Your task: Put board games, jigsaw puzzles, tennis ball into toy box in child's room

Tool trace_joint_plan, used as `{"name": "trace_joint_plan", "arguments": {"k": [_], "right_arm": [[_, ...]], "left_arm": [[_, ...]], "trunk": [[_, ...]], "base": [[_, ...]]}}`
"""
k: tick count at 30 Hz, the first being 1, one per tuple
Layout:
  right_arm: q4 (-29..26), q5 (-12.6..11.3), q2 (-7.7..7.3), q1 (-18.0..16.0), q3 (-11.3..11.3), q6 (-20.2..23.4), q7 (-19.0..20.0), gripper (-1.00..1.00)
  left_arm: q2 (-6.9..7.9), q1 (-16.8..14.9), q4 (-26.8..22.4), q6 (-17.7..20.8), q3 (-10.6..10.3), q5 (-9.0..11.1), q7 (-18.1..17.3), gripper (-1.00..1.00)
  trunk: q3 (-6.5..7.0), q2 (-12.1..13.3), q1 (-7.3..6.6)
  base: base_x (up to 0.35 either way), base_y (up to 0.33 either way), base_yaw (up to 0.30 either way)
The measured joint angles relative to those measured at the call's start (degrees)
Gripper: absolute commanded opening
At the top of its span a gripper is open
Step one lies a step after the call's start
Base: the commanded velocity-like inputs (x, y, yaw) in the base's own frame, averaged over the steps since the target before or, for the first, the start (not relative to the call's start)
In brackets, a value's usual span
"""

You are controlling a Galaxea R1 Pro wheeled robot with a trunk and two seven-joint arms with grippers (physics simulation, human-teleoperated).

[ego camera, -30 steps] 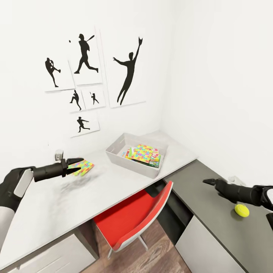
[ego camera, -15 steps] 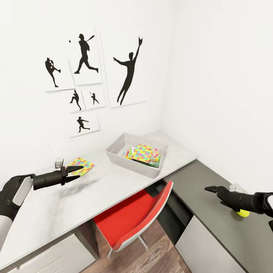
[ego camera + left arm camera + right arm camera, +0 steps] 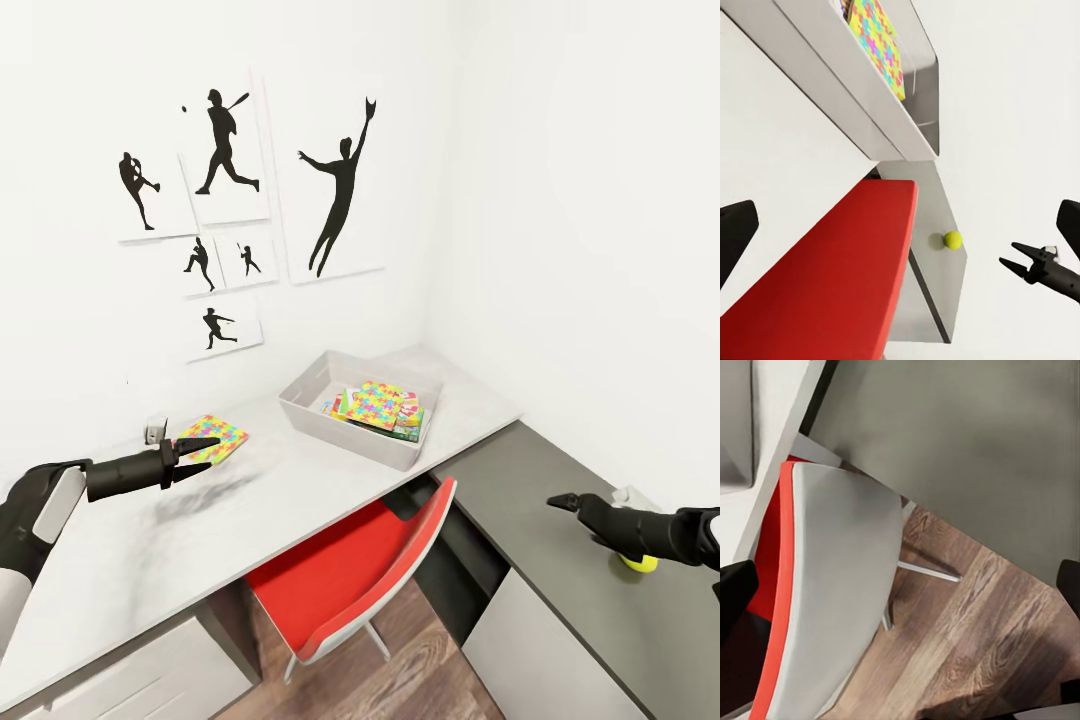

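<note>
One jigsaw puzzle (image 3: 212, 440) lies flat on the pale worktop (image 3: 300, 490), just beyond the left gripper (image 3: 200, 455), whose fingers are spread and empty. Another puzzle (image 3: 373, 404) rests on game boxes inside the toy box (image 3: 330, 425). On the dark worktop section, the tennis ball (image 3: 638, 563) sits partly hidden behind the right gripper (image 3: 562, 501), wide open and empty.

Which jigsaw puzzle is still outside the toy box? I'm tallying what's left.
The jigsaw puzzle lying flat on the pale table, just beyond the left gripper. The other puzzle already lies on top of the pile inside the toy box.
</note>
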Motion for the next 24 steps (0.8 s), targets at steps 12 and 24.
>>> {"name": "trace_joint_plan", "arguments": {"k": [12,24], "right_arm": [[0.0,0.0,-0.03,0.0,0.0,0.0,-0.1,1.00],[0.0,0.0,-0.03,0.0,0.0,0.0,-0.1,1.00]], "left_arm": [[-0.01,0.0,0.0,0.0,0.1,0.0,0.0,1.00],[0.04,0.1,0.0,0.0,0.2,0.0,-0.1,1.00]], "trunk": [[0.00,0.0,0.00],[0.00,0.0,0.00]], "base": [[0.000,-0.014,-0.235],[0.000,-0.105,-0.278]]}}
